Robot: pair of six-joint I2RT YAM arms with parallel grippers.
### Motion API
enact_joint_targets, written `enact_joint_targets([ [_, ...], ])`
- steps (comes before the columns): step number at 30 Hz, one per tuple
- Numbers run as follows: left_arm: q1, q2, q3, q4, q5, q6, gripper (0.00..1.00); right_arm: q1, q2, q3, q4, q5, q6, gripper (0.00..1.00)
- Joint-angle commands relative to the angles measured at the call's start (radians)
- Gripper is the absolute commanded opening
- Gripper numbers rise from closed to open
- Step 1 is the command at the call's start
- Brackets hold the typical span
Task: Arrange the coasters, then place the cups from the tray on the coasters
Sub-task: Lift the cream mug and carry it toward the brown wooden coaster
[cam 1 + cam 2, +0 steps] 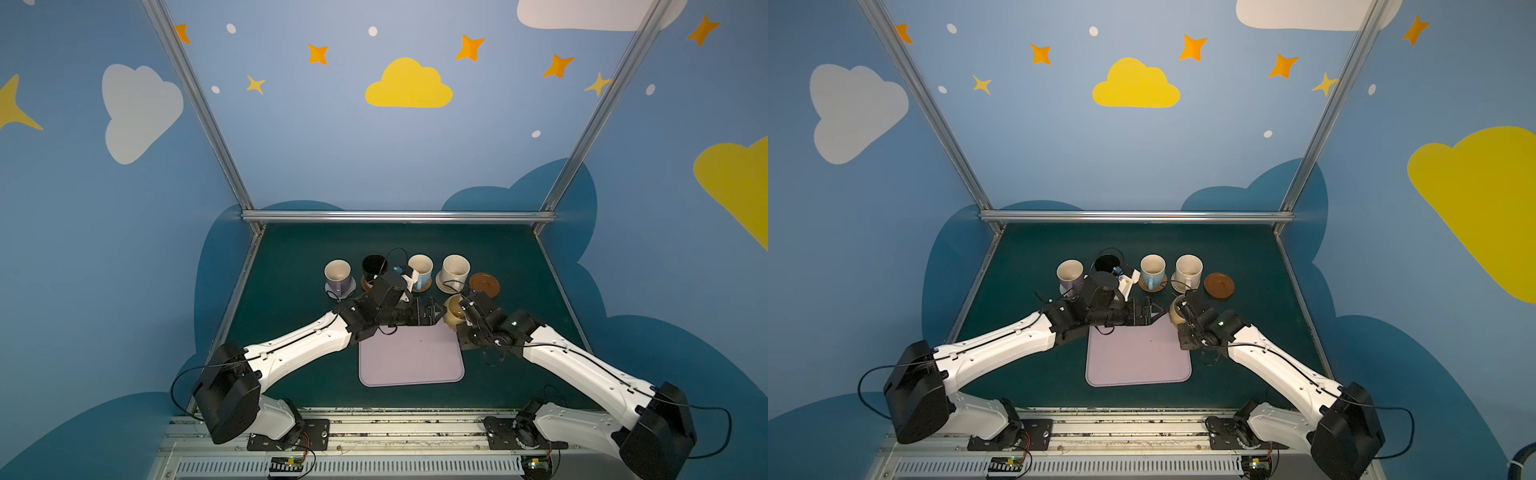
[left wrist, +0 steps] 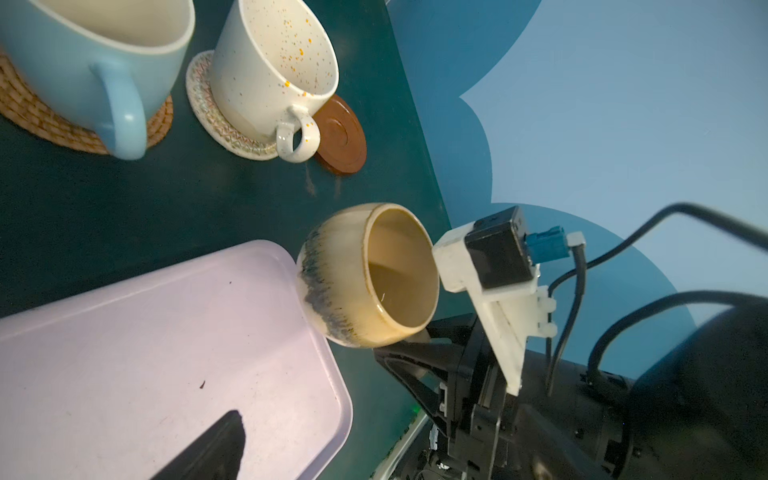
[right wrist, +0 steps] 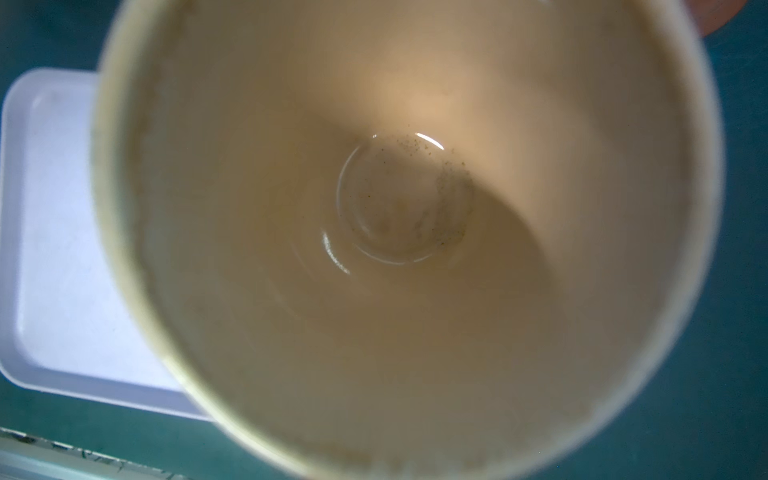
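Mustard-tan cup (image 2: 365,274) is squat and round, shiny tan inside, with dark streaks outside. Right gripper (image 1: 464,316) pinches it, tipped, by the lilac tray's (image 1: 411,361) corner, near the bare brown coaster (image 1: 484,284). Left gripper (image 1: 433,311) gapes wide, holding nothing.

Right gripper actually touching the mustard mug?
Touching. The left wrist view shows the right gripper with its jaws shut on the mustard mug at its lower edge. The mug is tilted, by the tray corner.
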Motion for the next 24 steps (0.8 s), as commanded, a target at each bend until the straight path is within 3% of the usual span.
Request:
enact_joint_targets([
  [1, 0.001, 0.033, 0.046, 0.018, -0.011, 0.019, 1.0, -0.056, -0.022, 0.042, 0.066, -0.032, -0.053, 0.0],
  [16, -0.012, 0.194, 0.264, -0.049, 0.083, 0.081, 1.0, -0.365, 0.032, 0.146, 0.121, -0.128, -0.149, 0.0],
  [24, -0.006, 0.289, 0.383, -0.074, 0.117, 0.102, 1.0, -0.476, 0.095, 0.222, 0.136, -0.172, -0.194, 0.0],
])
